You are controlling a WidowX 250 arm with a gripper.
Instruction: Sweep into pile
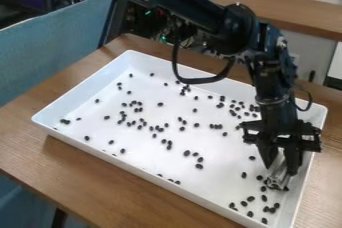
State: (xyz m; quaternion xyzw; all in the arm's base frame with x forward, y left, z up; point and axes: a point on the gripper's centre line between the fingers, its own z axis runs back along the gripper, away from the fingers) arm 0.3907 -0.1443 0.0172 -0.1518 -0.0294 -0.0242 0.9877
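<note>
The gripper (280,164) hangs down over the right end of the white tray, low near its floor. A small grey, metallic-looking tool (276,177) is held between its fingers, the lower end down by the tray floor. Black bean-like pieces (199,166) lie scattered over the floor of the white tray (90,147). Several lie loosely grouped near the tray's lower right corner, just below and left of the tool. Others are spread through the middle and toward the left side. The arm hides part of the tray's right side.
Raised white walls surround the tray, which stands on a wooden table (120,187). A blue panel (47,47) is at the left. Behind are cables and a wooden counter (300,14). The arm crosses above the tray's back edge.
</note>
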